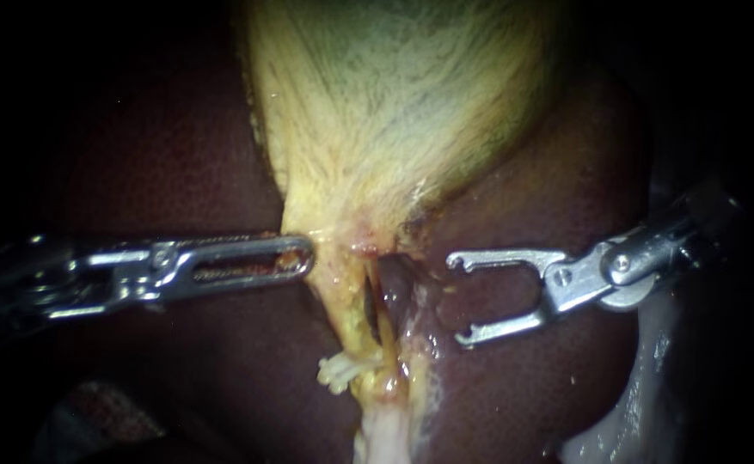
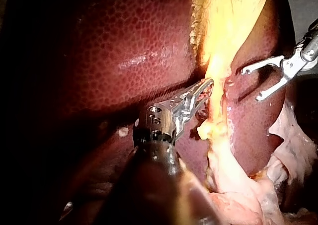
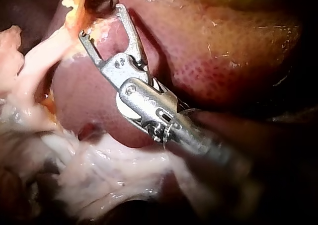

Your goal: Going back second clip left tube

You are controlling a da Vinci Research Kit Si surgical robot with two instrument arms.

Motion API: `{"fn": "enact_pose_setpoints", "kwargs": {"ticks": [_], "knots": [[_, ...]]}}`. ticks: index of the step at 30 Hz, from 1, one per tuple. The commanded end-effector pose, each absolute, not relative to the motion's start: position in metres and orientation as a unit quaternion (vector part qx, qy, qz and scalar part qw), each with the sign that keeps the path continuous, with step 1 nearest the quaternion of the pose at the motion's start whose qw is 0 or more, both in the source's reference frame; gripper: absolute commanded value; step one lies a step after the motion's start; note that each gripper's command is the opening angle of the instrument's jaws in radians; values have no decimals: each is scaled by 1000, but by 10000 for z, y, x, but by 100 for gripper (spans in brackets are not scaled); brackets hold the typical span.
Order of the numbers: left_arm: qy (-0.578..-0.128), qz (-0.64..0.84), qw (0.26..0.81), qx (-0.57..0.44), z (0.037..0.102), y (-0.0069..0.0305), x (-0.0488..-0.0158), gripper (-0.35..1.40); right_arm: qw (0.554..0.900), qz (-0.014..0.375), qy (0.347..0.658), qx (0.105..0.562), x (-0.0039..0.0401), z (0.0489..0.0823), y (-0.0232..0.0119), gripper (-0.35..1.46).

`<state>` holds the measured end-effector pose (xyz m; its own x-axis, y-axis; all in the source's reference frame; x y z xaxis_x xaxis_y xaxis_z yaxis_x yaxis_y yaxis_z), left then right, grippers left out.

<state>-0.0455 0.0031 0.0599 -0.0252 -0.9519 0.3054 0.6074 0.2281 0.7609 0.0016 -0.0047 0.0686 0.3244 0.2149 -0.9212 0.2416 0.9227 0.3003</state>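
Two instruments face each other across the neck of the gallbladder (image 1: pixel 394 94), which hangs pale yellow against the dark red liver (image 1: pixel 179 172). Your left instrument (image 1: pixel 303 256) comes in level from the left. Its slotted jaws are closed on the left edge of the gallbladder's neck, where the yellow tissue is drawn out toward the tip. In the left wrist view the same instrument (image 2: pixel 206 86) meets that yellow edge at its tip, with liver on both sides. Your right instrument (image 1: pixel 456 298) enters from the right, and its two thin, hook-ended jaws stand wide apart and hold nothing. They sit over the liver just to the right of the neck, clear of the strands below it. You can see the left tube (image 1: pixel 342 314) as the yellow strand running down from the neck, with a dark slit between it and a more orange strand on its right. A whitish frayed lump (image 1: pixel 338 371) sits against the left tube's lower end; you cannot tell whether it is a clip. In the right wrist view your right instrument (image 3: pixel 99 21) has its open jaws spread over smooth liver, their tips near the yellow strands ahead. Pale stringy tissue (image 3: pixel 99 170) lies beside and under the shaft.
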Motion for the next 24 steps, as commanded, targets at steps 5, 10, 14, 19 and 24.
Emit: {"fn": "enact_pose_setpoints", "kwargs": {"ticks": [5,10,14,19,24], "knots": [[-412,-586,666,205,605,30,-462,-35,790,-12,581,195,15,685,-49,60],[-413,-586,667,204,617,31,-471,-35,790,-12,581,195,14,683,-50,60],[-415,-584,666,206,626,33,-479,-35,790,-12,582,196,12,682,-51,60],[-410,-581,671,210,635,28,-491,-35,790,-13,582,196,11,681,-52,60],[-408,-579,673,211,639,25,-495,-35,790,-13,582,196,11,681,-52,60]]}}
